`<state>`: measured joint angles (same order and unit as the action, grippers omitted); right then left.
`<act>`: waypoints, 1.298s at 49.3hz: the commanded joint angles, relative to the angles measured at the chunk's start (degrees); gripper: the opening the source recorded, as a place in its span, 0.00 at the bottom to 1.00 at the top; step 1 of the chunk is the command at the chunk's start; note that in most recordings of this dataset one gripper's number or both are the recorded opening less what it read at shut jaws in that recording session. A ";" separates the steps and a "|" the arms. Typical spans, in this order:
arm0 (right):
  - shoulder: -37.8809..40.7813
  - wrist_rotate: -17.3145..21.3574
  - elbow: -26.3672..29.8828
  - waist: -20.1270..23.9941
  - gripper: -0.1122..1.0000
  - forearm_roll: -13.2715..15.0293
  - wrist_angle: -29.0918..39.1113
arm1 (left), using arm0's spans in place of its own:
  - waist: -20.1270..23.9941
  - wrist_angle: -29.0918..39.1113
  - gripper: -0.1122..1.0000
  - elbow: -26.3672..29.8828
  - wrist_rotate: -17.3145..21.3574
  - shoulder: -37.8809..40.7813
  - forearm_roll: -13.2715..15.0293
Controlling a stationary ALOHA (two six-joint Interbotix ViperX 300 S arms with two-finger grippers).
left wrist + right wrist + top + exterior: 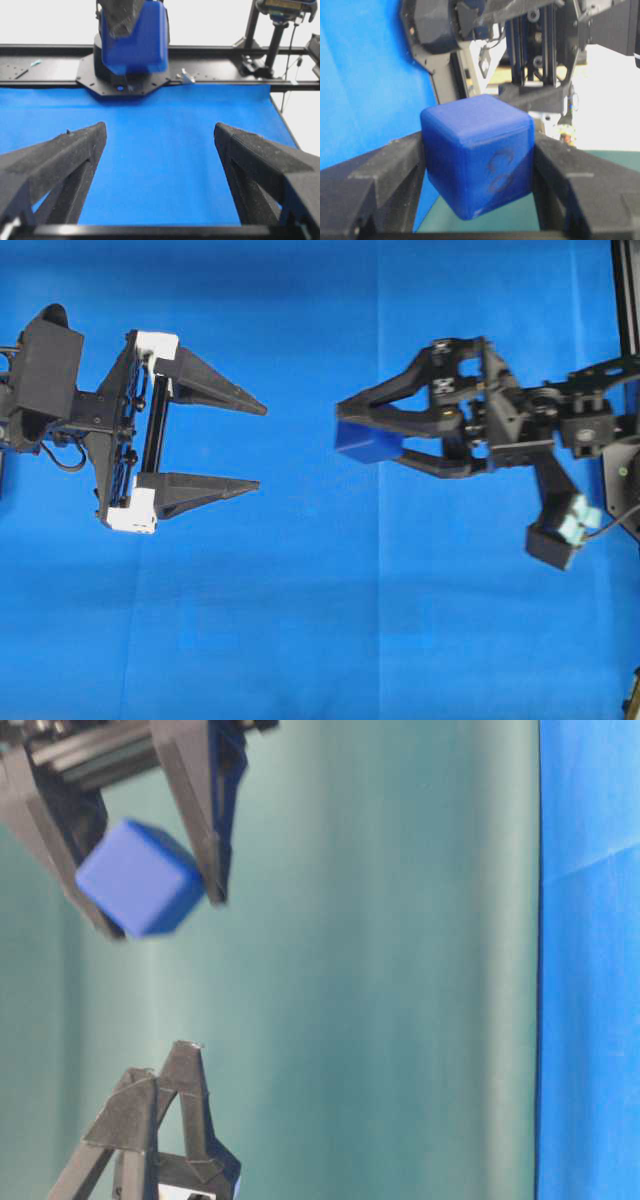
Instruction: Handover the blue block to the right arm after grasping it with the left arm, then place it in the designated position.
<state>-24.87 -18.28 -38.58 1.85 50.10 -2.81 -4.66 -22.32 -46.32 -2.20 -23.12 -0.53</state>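
My right gripper (362, 440) pinches the blue block (367, 443) between its two dark fingertips, one finger pressed on each side face, and in my right wrist view the cube (477, 152) sits tilted, a faint embossed mark on the face toward the camera. The block hangs in the air above the bright blue cloth (320, 640), touching nothing but my fingers. My left gripper (262, 445) faces it from across the middle, well apart from it, its two pointed fingers spread wide with nothing between them.
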 commanded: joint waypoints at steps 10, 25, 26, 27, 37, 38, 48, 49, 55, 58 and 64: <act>-2.29 2.29 -0.09 0.35 0.57 -0.18 0.70 | 0.00 -0.53 0.93 0.70 0.09 -0.70 -0.09; -2.90 14.85 -0.26 0.44 0.57 -5.10 0.62 | -0.09 -0.26 0.93 0.70 0.18 -0.70 -0.09; -2.90 16.17 -0.26 0.44 0.57 -5.54 0.70 | 0.00 -0.26 0.93 0.70 0.18 -0.70 -0.09; -2.99 17.58 -0.35 0.53 0.57 -6.06 0.70 | 0.00 -0.26 0.93 0.79 0.26 -0.70 -0.09; -3.43 32.52 -0.53 1.23 0.57 -10.81 0.79 | -0.09 -0.26 0.93 0.79 0.62 -0.62 0.00; -3.52 34.01 -0.53 1.23 0.57 -11.25 0.79 | 0.00 -0.26 0.93 0.79 0.70 -0.62 -0.09; -3.87 48.08 -0.62 1.23 0.57 -11.78 2.37 | -0.09 -0.09 0.93 0.79 0.70 -0.62 -0.09; -3.96 49.39 -0.62 1.23 0.57 -11.78 2.55 | -0.09 -0.09 0.93 0.70 0.70 -0.70 -0.09; -4.04 54.84 -0.62 1.41 0.57 -11.78 4.13 | -0.09 -0.09 0.93 0.70 0.70 -0.88 -0.09; -4.04 56.16 -0.62 1.41 0.57 -11.78 5.10 | -0.09 -0.09 0.93 0.70 0.70 -0.88 -0.09; -4.04 56.51 -0.62 1.58 0.57 -11.78 5.98 | -0.09 -0.09 0.93 0.70 0.79 -0.88 -0.09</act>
<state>-28.13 38.06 -39.81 3.16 38.50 2.99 -4.66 -22.15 -46.32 -1.49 -23.12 -0.53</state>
